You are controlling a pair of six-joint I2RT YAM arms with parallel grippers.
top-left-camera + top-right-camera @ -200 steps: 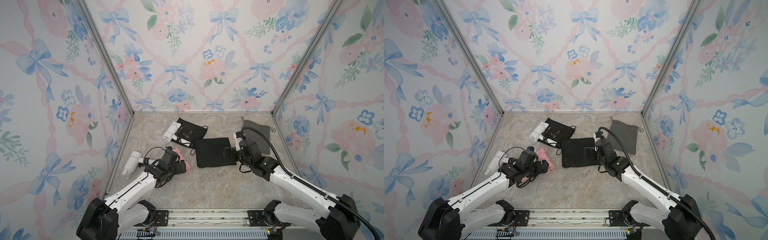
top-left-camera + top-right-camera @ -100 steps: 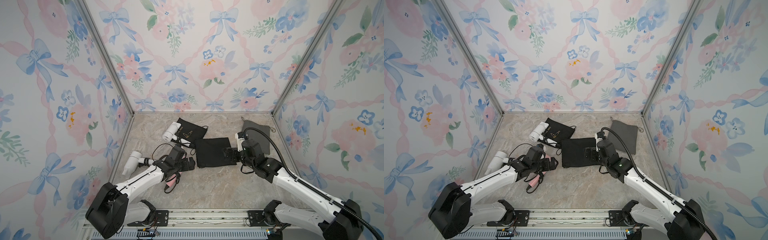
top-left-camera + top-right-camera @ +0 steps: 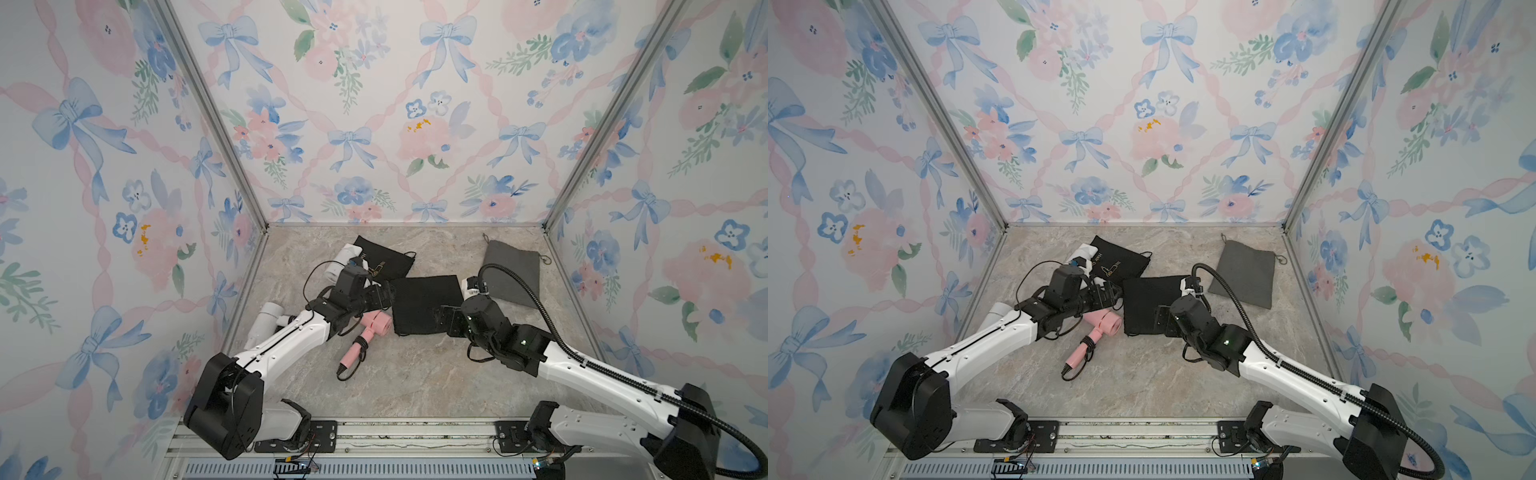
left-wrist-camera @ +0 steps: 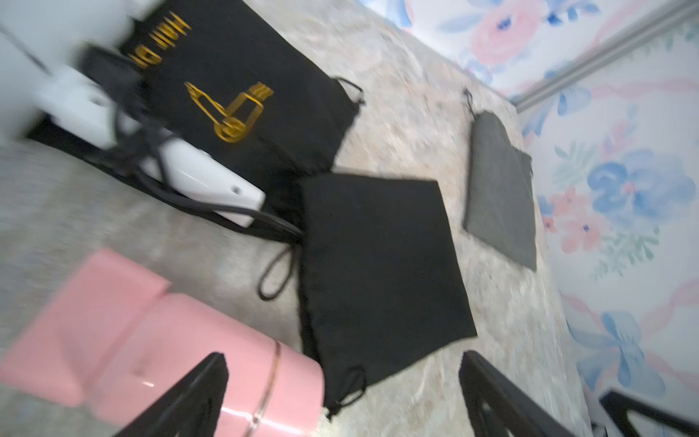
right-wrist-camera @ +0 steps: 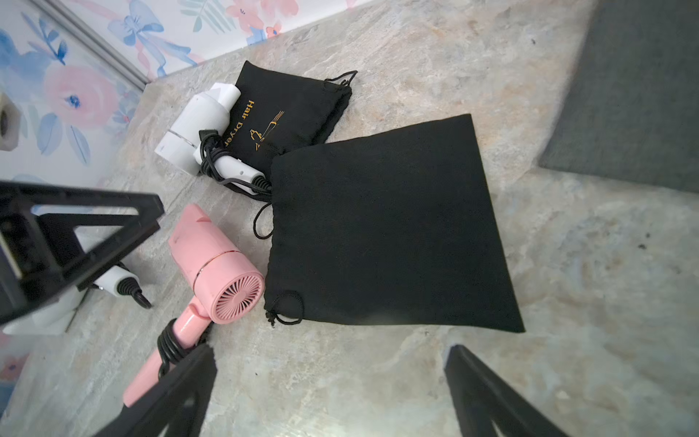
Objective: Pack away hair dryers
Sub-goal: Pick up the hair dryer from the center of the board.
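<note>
A pink hair dryer (image 3: 376,326) (image 3: 1104,322) (image 5: 219,272) lies on the table with its cord wound round the handle, its barrel end touching the left edge of a plain black pouch (image 3: 424,303) (image 5: 389,227). My left gripper (image 3: 384,295) (image 4: 342,357) is open over the barrel and the pouch's edge, holding nothing. One white hair dryer (image 3: 338,264) (image 5: 196,125) rests on a black pouch with gold print (image 3: 384,259). Another white hair dryer (image 3: 266,322) lies by the left wall, partly under my left arm. My right gripper (image 3: 446,320) (image 5: 331,350) is open and empty at the plain pouch's near right corner.
A grey pouch (image 3: 511,270) (image 5: 635,94) lies flat at the back right, by the right wall. The plain pouch's drawstring loops (image 5: 287,308) lie along its left edge beside the pink dryer. Flowered walls enclose the table on three sides.
My left gripper has swung right from over the pink dryer toward the plain pouch, uncovering the dryer's handle. My right gripper has slid left and nearer along the pouch's right side.
</note>
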